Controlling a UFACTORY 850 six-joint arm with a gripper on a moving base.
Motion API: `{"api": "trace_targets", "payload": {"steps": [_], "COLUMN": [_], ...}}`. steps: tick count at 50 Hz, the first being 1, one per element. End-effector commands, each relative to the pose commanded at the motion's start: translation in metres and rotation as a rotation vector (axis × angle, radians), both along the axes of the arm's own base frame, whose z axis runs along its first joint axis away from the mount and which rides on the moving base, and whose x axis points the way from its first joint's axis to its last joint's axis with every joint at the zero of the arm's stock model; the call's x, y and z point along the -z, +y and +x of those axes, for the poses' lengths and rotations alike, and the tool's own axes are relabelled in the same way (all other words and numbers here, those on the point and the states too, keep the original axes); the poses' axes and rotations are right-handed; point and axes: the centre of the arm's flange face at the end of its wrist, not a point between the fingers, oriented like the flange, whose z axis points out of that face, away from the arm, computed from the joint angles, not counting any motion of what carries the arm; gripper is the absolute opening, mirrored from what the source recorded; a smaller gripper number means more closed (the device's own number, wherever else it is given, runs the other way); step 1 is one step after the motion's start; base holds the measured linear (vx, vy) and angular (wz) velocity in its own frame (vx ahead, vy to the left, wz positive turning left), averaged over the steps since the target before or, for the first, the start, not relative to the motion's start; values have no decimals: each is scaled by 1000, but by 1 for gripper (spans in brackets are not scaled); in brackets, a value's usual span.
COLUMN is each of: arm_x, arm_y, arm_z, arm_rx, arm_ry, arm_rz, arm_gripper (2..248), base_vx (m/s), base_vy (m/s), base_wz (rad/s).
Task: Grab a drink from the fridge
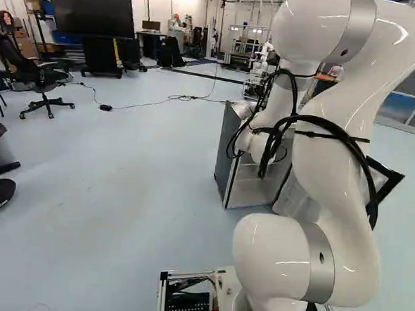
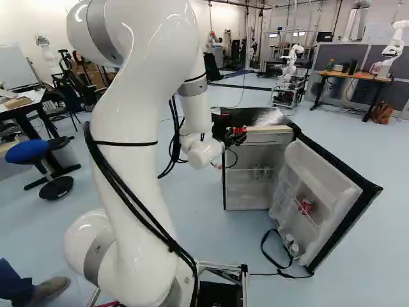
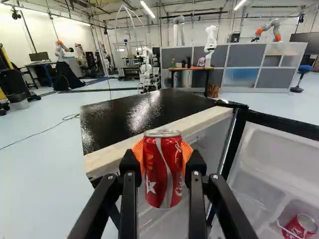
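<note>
In the right base view my gripper is at the near left corner of the fridge. The wrist view shows the gripper shut on a red drink can, an orange pad on each side. The can is upright, in front of the fridge's top edge. The fridge door stands wide open. Another red can lies in a door shelf, seen also beyond the gripper's side in the wrist view. In the left base view the arm covers the gripper and much of the fridge.
A black strap hangs from the door to the floor. Small bottles or cans sit low in the door. A cable runs over the floor to the fridge's left. Another robot stands far behind, by a desk.
</note>
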Motion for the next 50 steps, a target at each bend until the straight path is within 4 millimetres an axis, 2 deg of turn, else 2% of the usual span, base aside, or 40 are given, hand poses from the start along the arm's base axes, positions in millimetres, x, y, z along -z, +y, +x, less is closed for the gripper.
{"api": "trace_targets", "payload": {"steps": [21, 50], "arm_x": [-22, -47], "arm_y": [0, -2], "arm_z": [5, 39], "arm_rx": [-2, -15], "arm_ry": [-46, -122], "arm_rz": [-12, -31], "arm_gripper": [95, 95], "base_vx": [0, 0], "base_vy": [0, 0], "base_wz": [0, 0]}}
